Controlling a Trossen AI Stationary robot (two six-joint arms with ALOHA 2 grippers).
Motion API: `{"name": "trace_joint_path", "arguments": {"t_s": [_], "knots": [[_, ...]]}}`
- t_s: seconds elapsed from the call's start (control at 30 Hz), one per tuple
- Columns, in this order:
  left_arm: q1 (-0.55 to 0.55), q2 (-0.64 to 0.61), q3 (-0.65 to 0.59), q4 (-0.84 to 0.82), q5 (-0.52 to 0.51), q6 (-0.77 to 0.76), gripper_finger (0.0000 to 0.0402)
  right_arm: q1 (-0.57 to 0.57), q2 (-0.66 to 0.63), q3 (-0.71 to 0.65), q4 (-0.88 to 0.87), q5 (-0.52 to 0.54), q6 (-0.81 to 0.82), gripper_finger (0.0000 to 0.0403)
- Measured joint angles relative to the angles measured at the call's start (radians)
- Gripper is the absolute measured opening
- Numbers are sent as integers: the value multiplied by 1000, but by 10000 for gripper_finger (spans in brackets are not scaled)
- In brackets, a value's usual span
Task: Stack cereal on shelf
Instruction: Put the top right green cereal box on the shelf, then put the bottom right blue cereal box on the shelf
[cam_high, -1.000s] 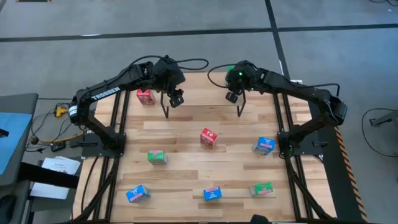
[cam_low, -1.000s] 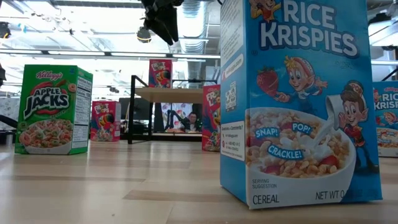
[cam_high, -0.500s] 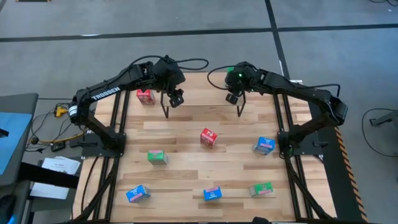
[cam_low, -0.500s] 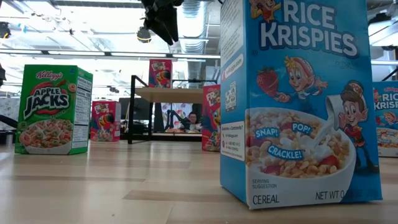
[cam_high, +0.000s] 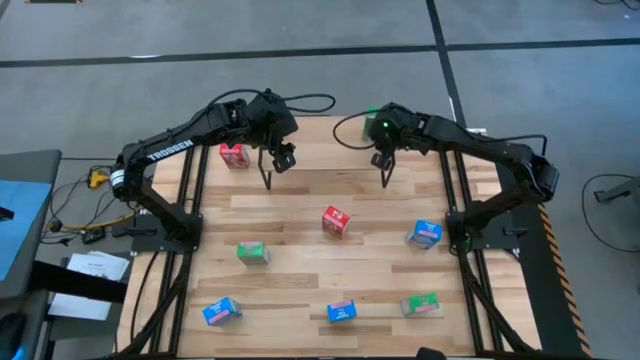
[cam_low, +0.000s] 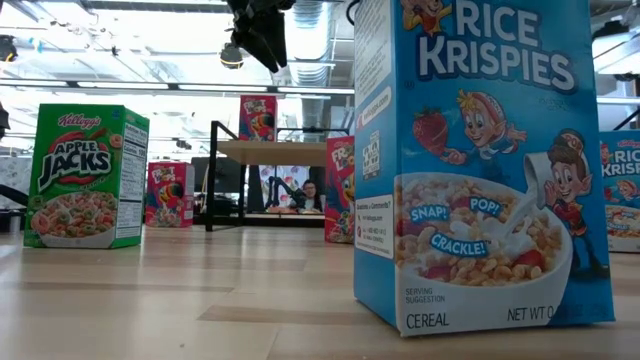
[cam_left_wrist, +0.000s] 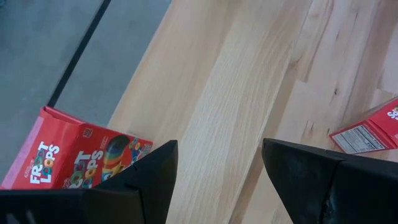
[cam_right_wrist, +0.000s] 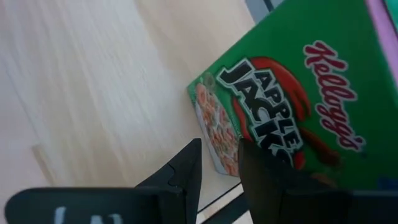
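Note:
The shelf (cam_low: 270, 151), a light-wood board on black wire legs, stands at the table's far middle (cam_high: 325, 145). One red cereal box (cam_low: 258, 117) stands upright on the board. My left gripper (cam_high: 283, 158) hangs open above the shelf's left end; between its fingers (cam_left_wrist: 219, 146) is only bare wood, with a red box (cam_left_wrist: 68, 162) beside them. My right gripper (cam_high: 383, 155) hangs part open over the shelf's right end. Past its fingers (cam_right_wrist: 219, 144) shows a green cereal box (cam_right_wrist: 292, 106), which stands on the shelf's right end; I see no touch.
Loose boxes stand about the table: red (cam_high: 233, 155) at the far left, red (cam_high: 336, 221) in the middle, green (cam_high: 252, 253), blue (cam_high: 425, 233), and along the near edge blue (cam_high: 221, 311), blue (cam_high: 341, 311) and green (cam_high: 420, 303). A person sits in the room behind (cam_low: 308, 192).
My right gripper has tipped at the wrist, now pointing more steeply down, and has stayed part open over the shelf's right end. My left gripper and the boxes have kept still.

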Motion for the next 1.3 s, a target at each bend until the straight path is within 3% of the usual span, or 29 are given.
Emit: {"name": "trace_joint_path", "arguments": {"t_s": [0.3, 0.57, 0.93, 1.3], "knots": [[0, 0, 0, 0, 0, 0, 224, -9, 0, 0, -5, 2, 0, 127], [-1, 0, 0, 0, 0, -1, 224, 48, 0, 44, -67, 2, 23, 127], [-69, -1, 0, -62, -15, -95, 224, 103, 0, 169, -275, 2, 118, 127], [-137, -42, 1, -84, -34, -170, 224, 185, -8, 188, -495, -21, 196, 127]]}}
